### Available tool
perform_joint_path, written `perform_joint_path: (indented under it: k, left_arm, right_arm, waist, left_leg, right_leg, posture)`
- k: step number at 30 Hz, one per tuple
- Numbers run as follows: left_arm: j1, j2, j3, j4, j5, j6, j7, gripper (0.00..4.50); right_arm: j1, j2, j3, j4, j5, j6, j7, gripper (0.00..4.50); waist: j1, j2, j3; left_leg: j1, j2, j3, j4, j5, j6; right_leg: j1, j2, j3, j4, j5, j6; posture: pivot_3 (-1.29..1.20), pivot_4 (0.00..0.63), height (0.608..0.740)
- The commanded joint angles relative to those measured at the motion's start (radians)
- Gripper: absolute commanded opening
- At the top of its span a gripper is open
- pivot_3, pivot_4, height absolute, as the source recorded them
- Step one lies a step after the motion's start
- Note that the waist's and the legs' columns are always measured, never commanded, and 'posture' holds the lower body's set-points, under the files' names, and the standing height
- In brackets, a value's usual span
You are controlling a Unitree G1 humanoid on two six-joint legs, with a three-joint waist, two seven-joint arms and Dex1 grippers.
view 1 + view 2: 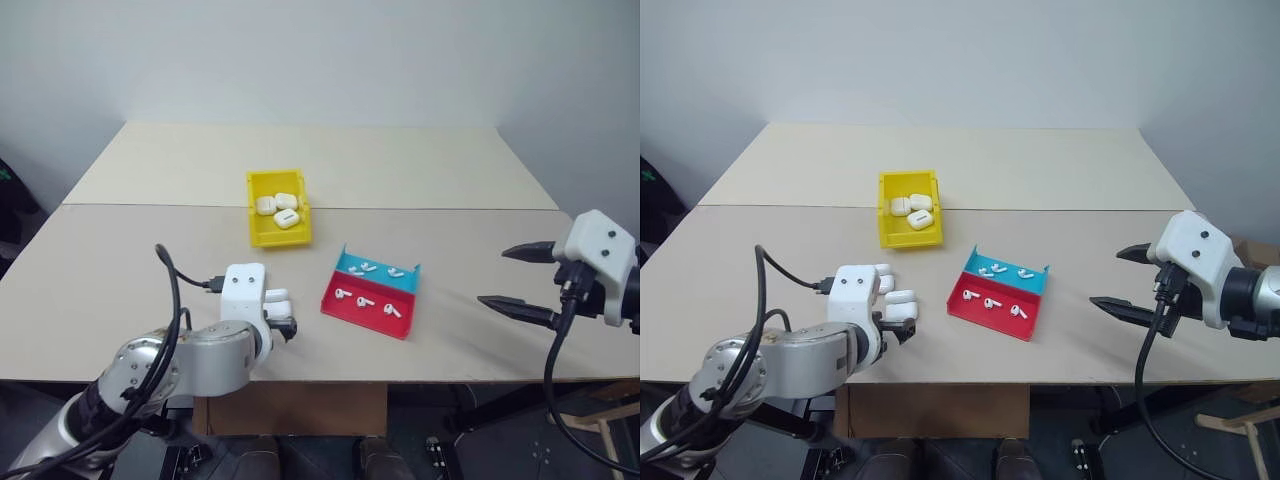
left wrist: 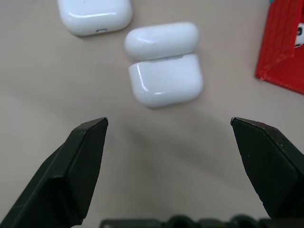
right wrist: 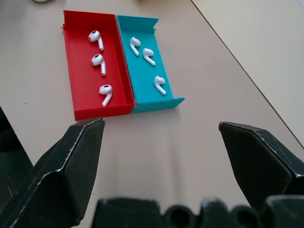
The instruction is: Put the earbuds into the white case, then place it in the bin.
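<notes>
1. Fingers first: your left gripper [image 2: 168, 142] stands wide and empty, with bare table between its tips.
2. Straight ahead of those tips lies the white case [image 2: 165, 84], lid swung open and lying flat, so body and lid make two rounded blocks joined at the hinge. Its long side runs across the line between your fingers, roughly parallel to it, and it sits just beyond the tips, not between them.
3. A second, open case [image 2: 94, 14] lies just past it and off to one side. Don't sweep it.
4. Your right gripper [image 3: 161, 142] is likewise spread wide and holds nothing. It points at the red-and-blue tray [image 3: 76, 102], which lies near, ahead of the tips.
5. Earbuds [image 3: 99, 64]: three in the red half, three in the blue, stems running roughly along the tray's long side. You need to pinch across a stem.
6. Split, as I read it: right arm is nearer the earbuds, left arm is nearer the open case. The tray lies between the two grippers, to the right of the case.
7. The bin [image 1: 278, 238] stands farther back on the table [image 1: 450, 330], behind case and tray, closer to your left side, with three cases already inside.
</notes>
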Motion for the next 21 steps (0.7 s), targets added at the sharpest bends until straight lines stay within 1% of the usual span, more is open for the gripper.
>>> perform_joint_path:
  k: [1,4,7,13,21]
  left_arm:
    - [-0.033,-0.001,-0.007,0.019,-0.006,0.009,0.015,4.5]
    - [-0.055,0.0,0.006,0.064,-0.006,0.043,-0.014,4.5]
    - [-0.079,-0.01,0.009,0.119,-0.006,0.068,0.001,4.5]
    - [-0.095,-0.063,0.027,0.191,-0.006,0.102,-0.016,4.5]
    - [-0.144,-0.096,0.023,0.288,-0.006,0.152,-0.023,4.5]
  right_arm:
    - [-0.014,-0.011,-0.017,-0.013,0.02,0.01,-0.01,4.46]
    - [-0.013,-0.011,-0.02,-0.013,0.02,0.02,-0.012,4.46]
    - [-0.008,-0.011,-0.023,-0.019,0.019,0.026,-0.014,4.46]
    - [0.004,-0.009,-0.039,-0.033,0.017,0.05,-0.027,4.46]
    - [0.033,0.002,-0.072,-0.063,0.018,0.076,-0.038,4.46]
  waist:
    - [-0.002,0.0,0.0]
    - [-0.003,0.0,0.0]
    - [-0.002,0.0,0.0]
    - [-0.001,0.0,0.0]
    - [-0.002,0.0,0.0]
  left_leg:
    - [0.0,0.0,0.0,0.0,0.0,0.0]
    - [0.0,0.0,0.0,0.0,0.0,0.0]
    - [0.0,0.0,0.0,0.0,0.0,-0.001]
    - [-0.001,0.0,0.0,0.0,0.0,-0.001]
    - [-0.001,-0.001,0.0,0.0,0.0,-0.001]
  right_leg:
    - [0.0,0.0,0.0,0.0,0.0,0.001]
    - [-0.001,0.0,0.001,0.0,-0.001,0.002]
    - [0.0,0.0,0.001,0.0,-0.001,0.004]
    - [-0.001,0.0,0.001,0.0,-0.001,0.004]
    - [-0.001,0.0,0.001,0.0,-0.001,0.004]
  posture:
    - [0.0,0.15,0.74]
    - [0.0,0.15,0.74]
    - [0.0,0.15,0.74]
    - [0.0,0.15,0.74]
    - [0.0,0.15,0.74]
